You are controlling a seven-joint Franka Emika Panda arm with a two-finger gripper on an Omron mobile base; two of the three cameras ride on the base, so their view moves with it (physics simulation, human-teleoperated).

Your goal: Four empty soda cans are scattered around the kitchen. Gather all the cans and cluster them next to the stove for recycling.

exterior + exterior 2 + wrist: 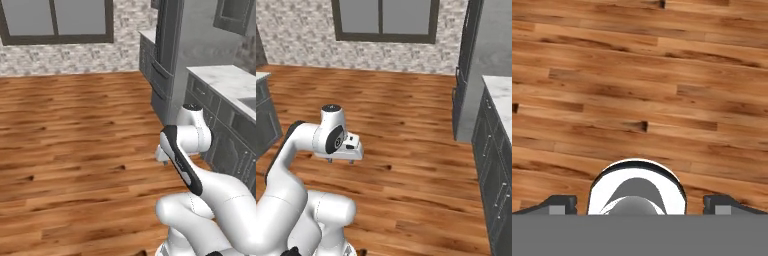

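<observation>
The soda cans and the stove are out of view. My gripper hangs from the folded white arm and points straight down at the bare wood floor. In the hand view its two dark fingertips stand far apart with only floor planks beyond them, so it is open and holds nothing. From the left base camera the hand peeks out from behind the forearm.
Grey cabinets under a white marble counter run along the right, beside a tall grey unit. A window sits in the brick wall ahead. Another grey cabinet stands at the left edge. Open floor lies between them.
</observation>
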